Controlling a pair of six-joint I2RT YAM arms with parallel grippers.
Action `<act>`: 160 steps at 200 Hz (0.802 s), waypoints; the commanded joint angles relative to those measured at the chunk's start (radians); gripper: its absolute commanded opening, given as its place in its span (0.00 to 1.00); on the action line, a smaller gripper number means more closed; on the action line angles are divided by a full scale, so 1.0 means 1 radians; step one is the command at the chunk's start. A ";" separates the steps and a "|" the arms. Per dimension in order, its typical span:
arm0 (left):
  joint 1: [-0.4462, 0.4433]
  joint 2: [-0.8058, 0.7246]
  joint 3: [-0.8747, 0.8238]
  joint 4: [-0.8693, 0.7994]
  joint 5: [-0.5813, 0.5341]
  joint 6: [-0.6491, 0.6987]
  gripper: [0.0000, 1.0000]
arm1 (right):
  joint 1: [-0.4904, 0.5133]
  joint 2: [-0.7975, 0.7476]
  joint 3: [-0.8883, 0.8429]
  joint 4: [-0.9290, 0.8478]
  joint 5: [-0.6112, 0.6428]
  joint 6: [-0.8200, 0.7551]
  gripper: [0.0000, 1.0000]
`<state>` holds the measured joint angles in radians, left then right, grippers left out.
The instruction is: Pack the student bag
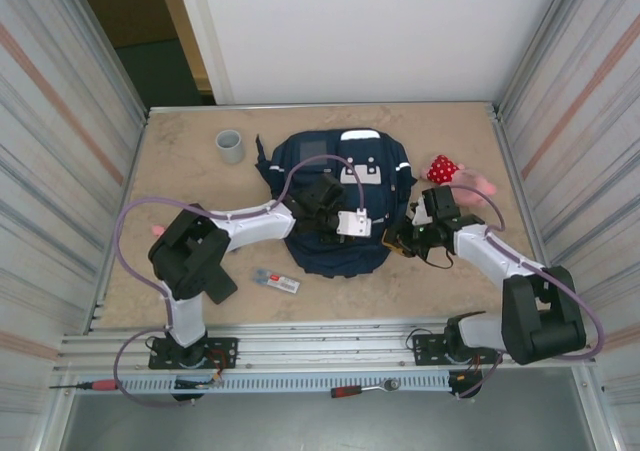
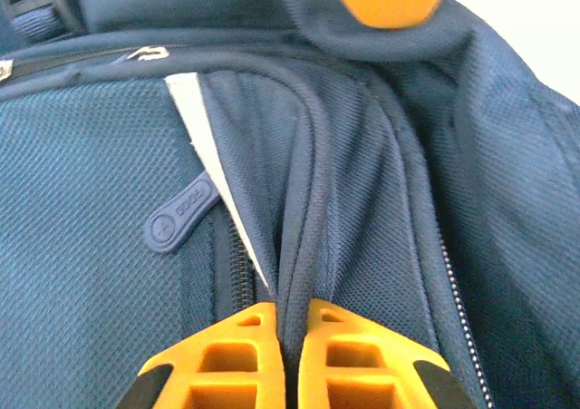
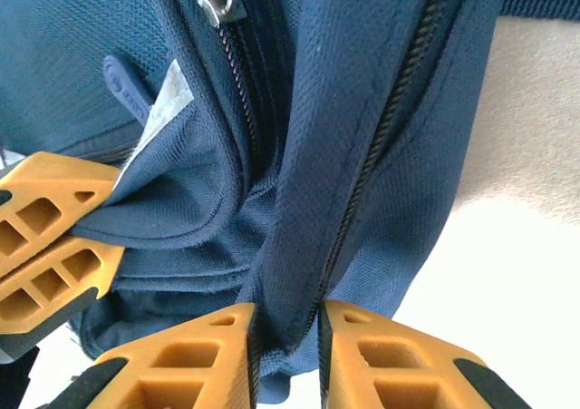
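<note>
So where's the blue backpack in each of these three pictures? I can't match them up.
Top view: the backpack lies flat in the middle of the table.
Left wrist view: close up, navy fabric with a raised fold running down the middle.
Right wrist view: it takes the left and centre, with bare table at the right.
Shared landmark: the small rubber zip tab beside a white strip, in both wrist views.

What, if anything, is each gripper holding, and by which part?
The left gripper pinches the student bag by a piped fabric fold beside a zipper; the right gripper pinches it by a zipper-lined edge.
</note>
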<state>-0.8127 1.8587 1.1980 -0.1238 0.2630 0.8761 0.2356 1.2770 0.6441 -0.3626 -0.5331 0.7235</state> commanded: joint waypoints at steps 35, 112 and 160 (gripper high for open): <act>0.071 -0.204 0.021 0.040 0.012 -0.219 0.00 | -0.010 -0.152 0.009 -0.005 -0.086 0.054 0.59; 0.081 -0.290 0.142 0.013 0.028 -0.358 0.00 | 0.084 -0.218 -0.058 0.130 0.017 0.225 0.67; 0.113 -0.332 0.195 0.035 0.058 -0.447 0.00 | 0.110 -0.171 -0.124 0.138 0.132 0.230 0.56</act>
<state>-0.7311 1.6398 1.2949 -0.2047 0.2836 0.5144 0.3344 1.0985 0.5606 -0.2329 -0.4896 0.9337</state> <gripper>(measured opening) 0.070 0.564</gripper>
